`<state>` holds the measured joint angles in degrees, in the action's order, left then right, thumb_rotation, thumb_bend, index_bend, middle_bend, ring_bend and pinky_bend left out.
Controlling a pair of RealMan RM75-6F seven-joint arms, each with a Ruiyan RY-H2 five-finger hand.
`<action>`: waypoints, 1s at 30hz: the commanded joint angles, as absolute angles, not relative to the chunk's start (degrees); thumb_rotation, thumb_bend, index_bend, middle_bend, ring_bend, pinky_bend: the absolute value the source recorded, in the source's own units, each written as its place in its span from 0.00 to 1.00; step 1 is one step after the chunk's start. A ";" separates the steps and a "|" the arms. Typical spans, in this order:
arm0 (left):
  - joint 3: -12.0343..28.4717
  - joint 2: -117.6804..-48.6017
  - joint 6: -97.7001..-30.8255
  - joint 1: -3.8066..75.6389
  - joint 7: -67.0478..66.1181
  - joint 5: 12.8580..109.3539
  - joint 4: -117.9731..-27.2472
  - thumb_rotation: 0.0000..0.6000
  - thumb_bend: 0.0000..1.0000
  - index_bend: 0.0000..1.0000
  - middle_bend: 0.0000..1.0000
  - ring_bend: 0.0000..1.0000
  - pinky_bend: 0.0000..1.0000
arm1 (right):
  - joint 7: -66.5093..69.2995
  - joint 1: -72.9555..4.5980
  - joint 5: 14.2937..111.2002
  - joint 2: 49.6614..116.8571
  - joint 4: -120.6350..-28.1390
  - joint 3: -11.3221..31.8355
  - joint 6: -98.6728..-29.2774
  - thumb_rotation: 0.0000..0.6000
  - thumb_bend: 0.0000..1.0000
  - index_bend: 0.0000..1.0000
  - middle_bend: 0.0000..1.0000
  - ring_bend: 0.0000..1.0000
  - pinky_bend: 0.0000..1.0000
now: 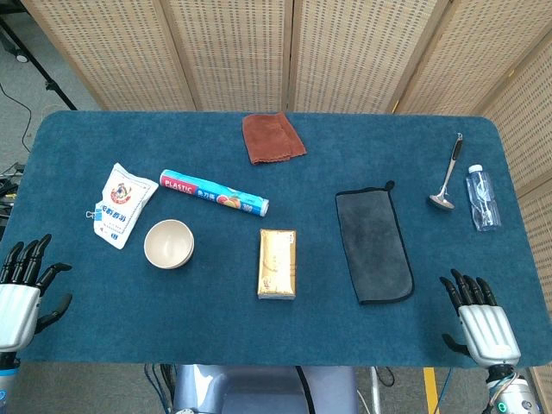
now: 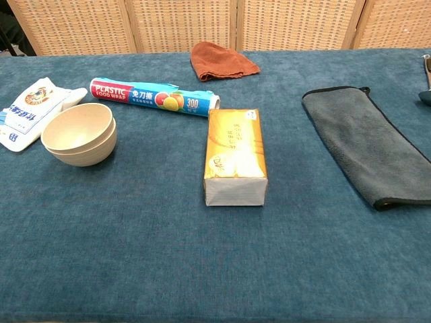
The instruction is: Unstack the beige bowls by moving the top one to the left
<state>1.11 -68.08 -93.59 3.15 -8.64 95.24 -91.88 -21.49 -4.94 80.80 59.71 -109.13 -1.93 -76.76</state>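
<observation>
Nearest, the left hand point(image 1: 21, 289) and right hand point(image 1: 479, 321) rest at the table's point(image 1: 216, 328) front corners, fingers spread, holding nothing. Further in, the beige bowls point(image 1: 168, 243) sit nested one inside the other, left of a yellow tissue pack point(image 1: 277, 263) and a grey cloth point(image 1: 373, 245). Behind the bowls lie a white bag point(image 1: 122, 203) and a plastic wrap box point(image 1: 214, 192); farthest back, a brown cloth point(image 1: 272, 136).

Blue-carpeted table point(image 1: 216, 319) carrying stacked beige bowls point(image 1: 168, 243), flour bag point(image 1: 122, 204), plastic-wrap roll point(image 1: 214, 192), tissue box point(image 1: 277, 263), brown cloth point(image 1: 272, 136), grey towel point(image 1: 373, 245), ladle point(image 1: 446, 177), bottle point(image 1: 483, 197).
</observation>
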 commanded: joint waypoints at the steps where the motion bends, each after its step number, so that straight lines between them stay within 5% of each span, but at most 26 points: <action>1: 1.11 -68.04 -93.46 3.14 -8.67 95.10 -91.88 1.00 0.26 0.37 0.00 0.05 0.00 | -21.55 -4.93 80.80 59.71 -109.18 -1.97 -76.73 1.00 0.26 0.06 0.00 0.00 0.00; 30: 3.03 -68.89 -88.23 5.51 -9.31 90.39 -92.24 1.00 0.26 0.37 0.00 0.05 0.00 | -21.24 -5.08 79.72 59.63 -108.87 -1.57 -76.43 1.00 0.26 0.06 0.00 0.00 0.00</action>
<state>2.77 -68.89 -88.66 5.21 -9.28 90.81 -91.99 -21.23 -5.07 79.72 59.62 -108.87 -1.56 -76.44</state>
